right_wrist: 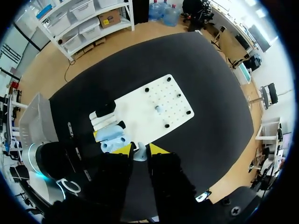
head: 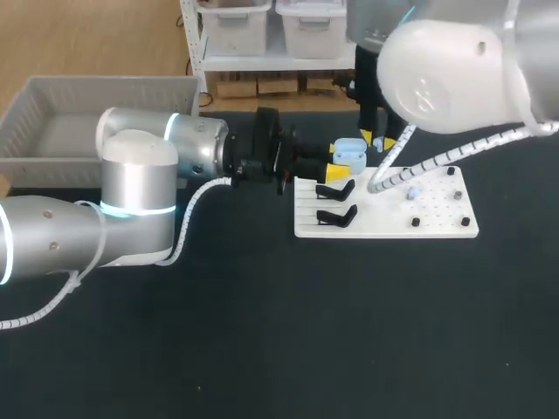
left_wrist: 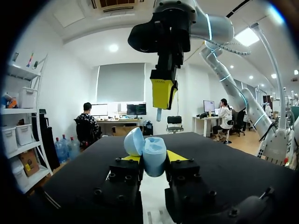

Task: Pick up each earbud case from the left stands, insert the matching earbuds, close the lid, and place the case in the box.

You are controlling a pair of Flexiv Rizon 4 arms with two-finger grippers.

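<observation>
A light blue earbud case (left_wrist: 154, 158) with its lid (left_wrist: 134, 141) swung open sits between the yellow tips of my left gripper (left_wrist: 154, 161), which is shut on it. In the head view the case (head: 351, 154) is held just beyond the far left corner of the white board (head: 437, 229). My right gripper (left_wrist: 164, 95) hangs higher than the open case and off to its right, shut on a small pale earbud (left_wrist: 159, 114). The right wrist view shows that earbud (right_wrist: 139, 154) pinched between the right gripper's (right_wrist: 140, 149) tips, with the case (right_wrist: 112, 136) just beside it. Another earbud (head: 412, 190) rests on the board.
Two empty black stands (head: 336, 189) (head: 336, 216) sit on the board's left part, and several black pegs (head: 416, 222) dot its right part. A grey bin (head: 52, 92) stands at the table's far left, behind my left arm (head: 140, 188).
</observation>
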